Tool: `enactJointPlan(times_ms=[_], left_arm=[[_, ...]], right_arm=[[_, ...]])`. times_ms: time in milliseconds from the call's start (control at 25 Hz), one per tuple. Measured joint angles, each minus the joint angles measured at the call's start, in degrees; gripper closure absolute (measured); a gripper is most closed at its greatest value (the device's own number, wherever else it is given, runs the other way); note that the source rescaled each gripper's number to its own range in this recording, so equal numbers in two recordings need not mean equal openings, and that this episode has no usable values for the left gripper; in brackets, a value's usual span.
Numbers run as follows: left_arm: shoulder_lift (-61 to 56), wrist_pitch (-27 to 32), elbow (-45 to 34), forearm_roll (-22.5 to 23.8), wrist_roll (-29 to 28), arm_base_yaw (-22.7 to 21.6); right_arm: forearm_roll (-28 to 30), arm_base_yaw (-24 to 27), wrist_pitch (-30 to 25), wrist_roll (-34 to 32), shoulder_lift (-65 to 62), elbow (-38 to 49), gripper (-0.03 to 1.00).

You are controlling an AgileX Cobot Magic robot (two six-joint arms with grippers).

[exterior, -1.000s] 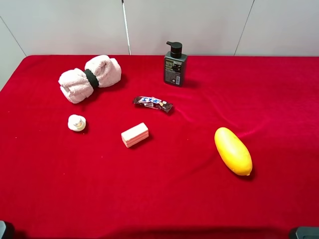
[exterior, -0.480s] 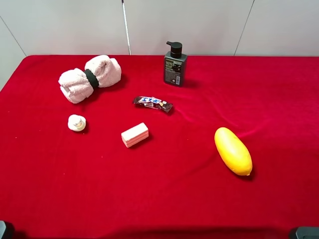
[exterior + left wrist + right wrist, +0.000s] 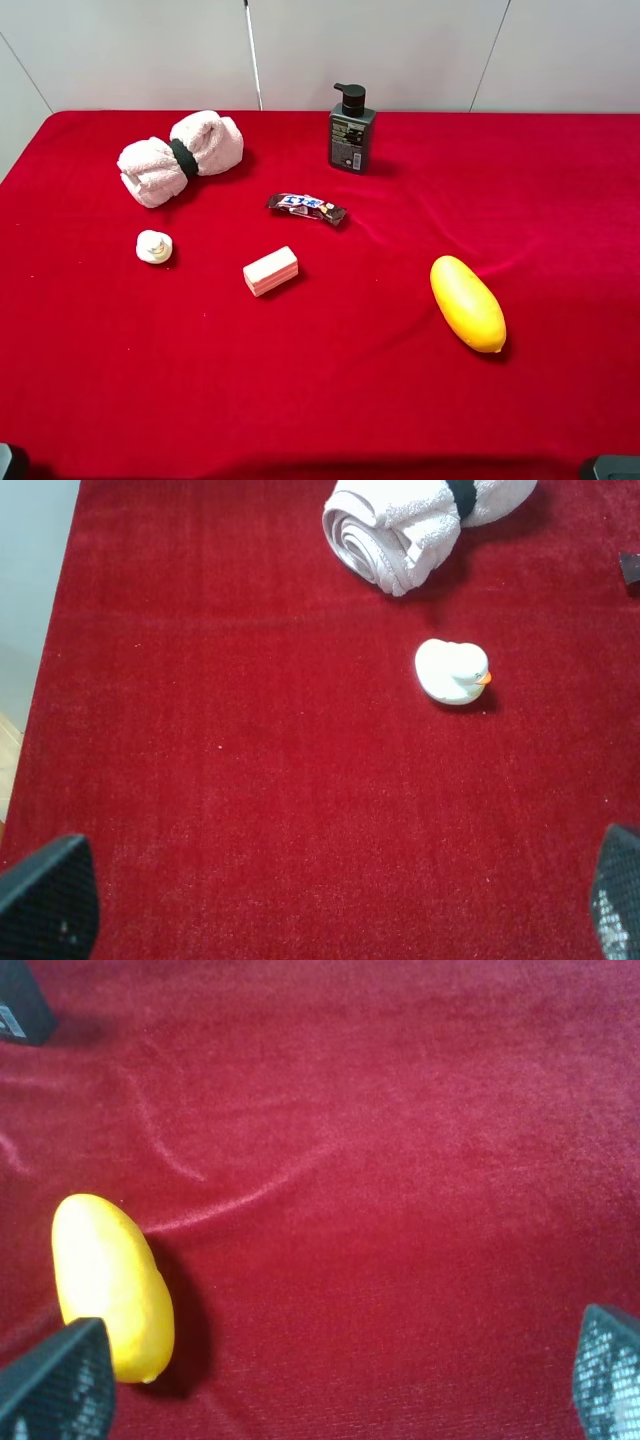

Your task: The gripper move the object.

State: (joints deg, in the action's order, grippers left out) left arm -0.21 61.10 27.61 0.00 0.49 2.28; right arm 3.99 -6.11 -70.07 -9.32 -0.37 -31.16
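Both tools sit low at the counter's near edge, the right tool (image 3: 330, 1385) spread wide and empty, the left tool (image 3: 330, 900) likewise parted. The candy bar (image 3: 307, 208) lies mid-counter toward the far edge, bare red cloth (image 3: 340, 380) around it, pink block (image 3: 271, 271) nearest.

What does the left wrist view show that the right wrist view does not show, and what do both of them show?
Only the left wrist view shows the rolled pink towel, the small white duck and the left gripper, jaws wide apart. Only the right wrist view shows the yellow fruit, a corner of the dark pump bottle and the right gripper, also open. Both show the red cloth. Neither clearly shows the candy bar.
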Motion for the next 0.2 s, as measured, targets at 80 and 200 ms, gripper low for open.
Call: enactJointPlan(times_ms=[80,200], left_arm=[[0.0,0.0,0.0,0.0,0.0,0.0],[0.0,0.0,0.0,0.0,0.0,0.0]], right_arm=[[0.0,0.0,0.0,0.0,0.0,0.0,-0.03],[0.0,0.0,0.0,0.0,0.0,0.0,-0.03]])
